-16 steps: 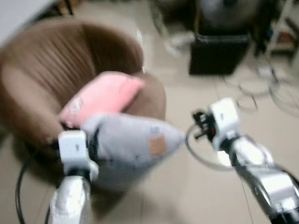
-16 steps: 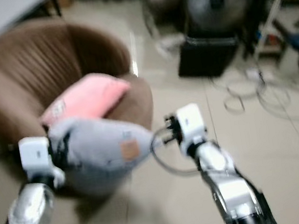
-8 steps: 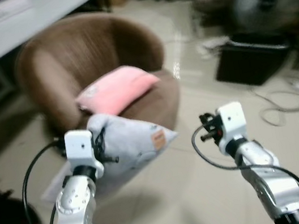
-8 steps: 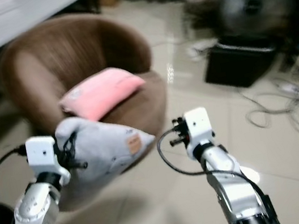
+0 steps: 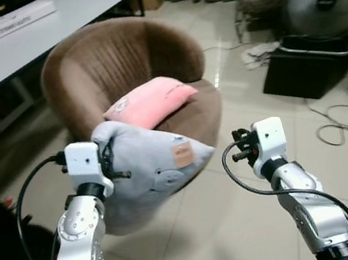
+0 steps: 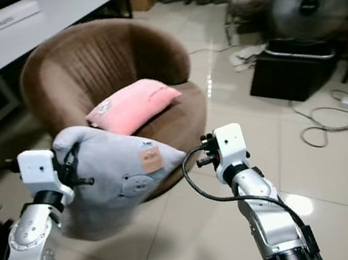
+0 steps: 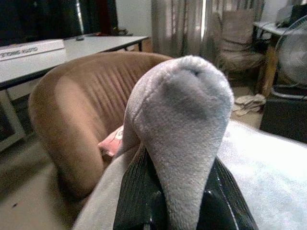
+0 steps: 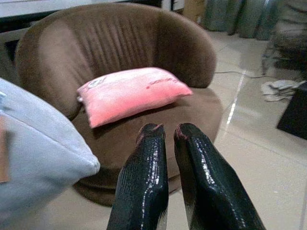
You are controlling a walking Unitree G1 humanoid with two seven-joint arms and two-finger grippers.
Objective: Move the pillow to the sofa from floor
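Here we hold the grey pillow (image 5: 150, 167) off the floor with our left gripper (image 7: 165, 201), whose two black fingers (image 7: 136, 196) are clamped on a pinched corner of it. The pillow hangs in front of the brown sofa (image 5: 122, 58), partly hiding its seat edge; whether they touch we cannot tell. A pink pillow (image 5: 149, 101) lies on the seat. Our right gripper (image 8: 165, 132) hovers beside the grey pillow, empty, fingers nearly together, pointing toward the sofa.

no text legible (labels too blurred)
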